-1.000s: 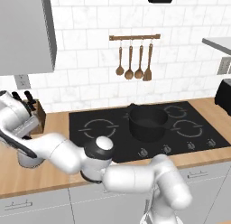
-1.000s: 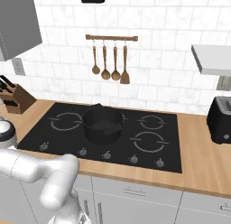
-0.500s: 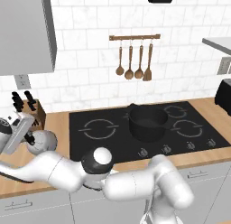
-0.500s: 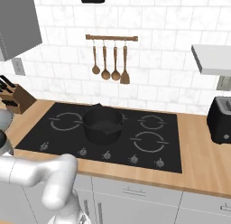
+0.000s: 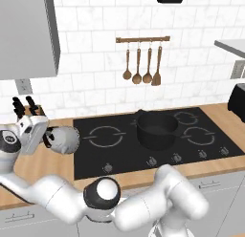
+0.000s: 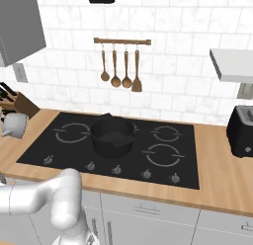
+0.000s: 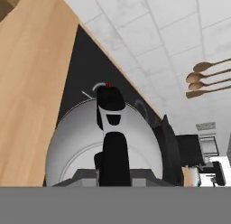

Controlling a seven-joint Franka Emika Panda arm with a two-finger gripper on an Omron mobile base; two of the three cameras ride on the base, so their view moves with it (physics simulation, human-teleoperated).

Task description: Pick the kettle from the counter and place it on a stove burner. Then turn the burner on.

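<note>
We see the black pot [image 5: 156,130] on the black cooktop [image 5: 115,155], nothing visible inside it. The kettle [image 5: 63,139] hangs tilted above the wood surface [image 5: 43,164], just left of the cooktop edge. The gripper [image 5: 47,137] has its jaws nearly shut, clamped on the kettle's black handle [image 7: 112,142]. A knife block [image 6: 16,104] stands behind.

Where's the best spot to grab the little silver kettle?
By its black handle, the narrow arched strip running over the round dome of the kettle. The smooth body is too wide and slippery for small fingers, so coming from above the lid and pinching across the handle looks best. The gripper seems shut on the handle exactly this way.
</note>
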